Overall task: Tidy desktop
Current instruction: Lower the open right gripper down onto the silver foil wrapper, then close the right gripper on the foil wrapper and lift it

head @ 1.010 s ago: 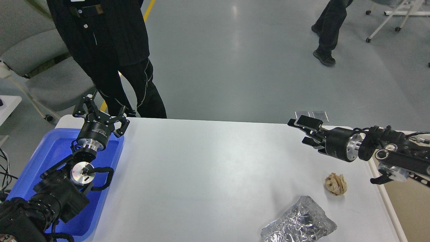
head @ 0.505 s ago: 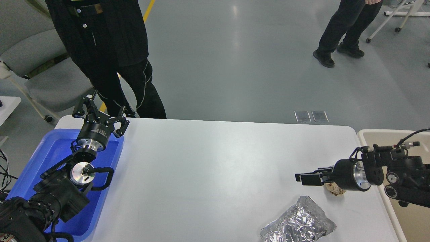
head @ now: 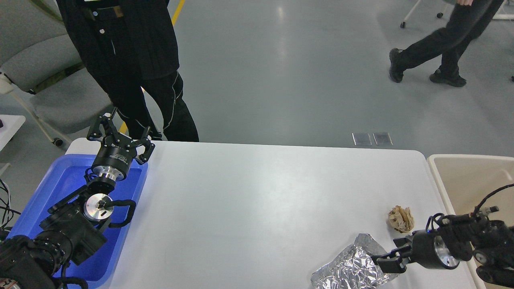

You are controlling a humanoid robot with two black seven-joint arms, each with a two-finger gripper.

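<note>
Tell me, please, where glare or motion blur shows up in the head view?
Head view: glare streaks the grey floor and glints off the crumpled foil bag; the walking person's legs look slightly smeared; the desktop is evenly lit, sharp.

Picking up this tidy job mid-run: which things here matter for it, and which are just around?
For the job:
- desktop
- crumpled paper ball
- foil bag
- blue tray
- beige bin
- right hand, open over the foil bag
- left hand, open above the tray

Just around:
- grey chair
- two people standing or walking
- floor plates
</note>
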